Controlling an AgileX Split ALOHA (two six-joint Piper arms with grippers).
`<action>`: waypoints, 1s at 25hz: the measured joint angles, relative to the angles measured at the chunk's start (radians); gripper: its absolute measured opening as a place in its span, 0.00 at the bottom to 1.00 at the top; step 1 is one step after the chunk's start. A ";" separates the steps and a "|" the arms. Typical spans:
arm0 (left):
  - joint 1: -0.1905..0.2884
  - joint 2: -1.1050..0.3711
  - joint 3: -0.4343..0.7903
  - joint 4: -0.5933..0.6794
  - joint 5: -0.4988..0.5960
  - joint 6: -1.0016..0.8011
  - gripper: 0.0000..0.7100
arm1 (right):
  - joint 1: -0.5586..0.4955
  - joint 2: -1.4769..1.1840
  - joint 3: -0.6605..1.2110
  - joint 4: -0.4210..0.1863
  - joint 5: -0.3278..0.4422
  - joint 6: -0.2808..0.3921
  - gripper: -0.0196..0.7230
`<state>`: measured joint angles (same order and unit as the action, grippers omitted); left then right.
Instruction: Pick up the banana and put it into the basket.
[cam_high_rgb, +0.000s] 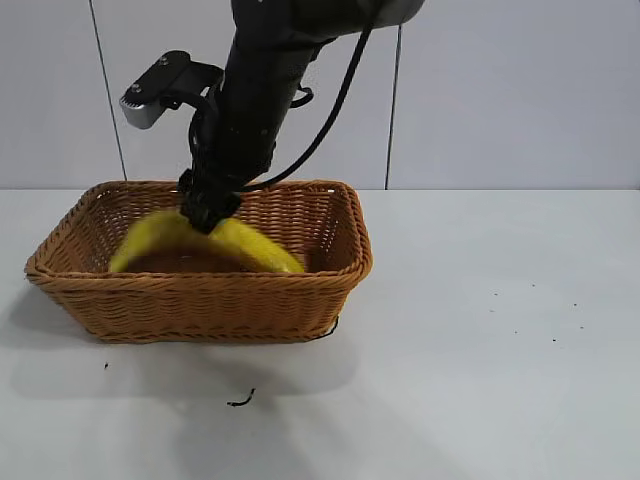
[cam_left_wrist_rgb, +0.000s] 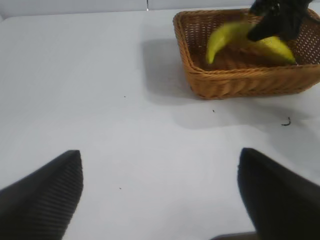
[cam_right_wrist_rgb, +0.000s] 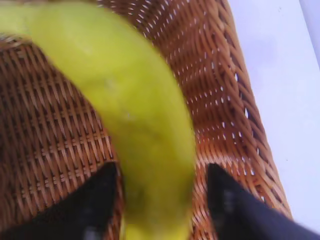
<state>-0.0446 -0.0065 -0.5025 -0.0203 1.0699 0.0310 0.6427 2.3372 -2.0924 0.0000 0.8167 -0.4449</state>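
Banana (cam_high_rgb: 250, 243) hangs inside the basket (cam_high_rgb: 200, 300), arched w/ both ends drooping, just above the woven floor; right gripper (cam_high_rgb: 208, 212) reaches down into the basket from above, clamped on the banana's mid section, fingers (cam_right_wrist_rgb: 95, 200) on either side of it in the right wrist view. Left gripper (cam_left_wrist_rgb: 160, 192) sits low over the bare worktop (cam_high_rgb: 500, 350), well apart from the basket, fingers spread wide w/ nothing between them.

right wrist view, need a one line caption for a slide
Right gripper holds the banana between its fingers inside the wicker basket.
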 joint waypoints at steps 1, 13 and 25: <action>0.000 0.000 0.000 0.000 0.000 0.000 0.89 | -0.001 -0.008 -0.020 -0.013 0.029 0.051 0.95; 0.000 0.000 0.000 0.000 0.000 0.000 0.89 | -0.197 -0.025 -0.221 -0.040 0.380 0.467 0.95; 0.000 0.000 0.000 0.000 0.000 0.000 0.89 | -0.526 -0.025 -0.222 -0.043 0.394 0.486 0.95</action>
<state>-0.0446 -0.0065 -0.5025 -0.0203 1.0699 0.0310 0.1169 2.3126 -2.3139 -0.0429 1.2104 0.0412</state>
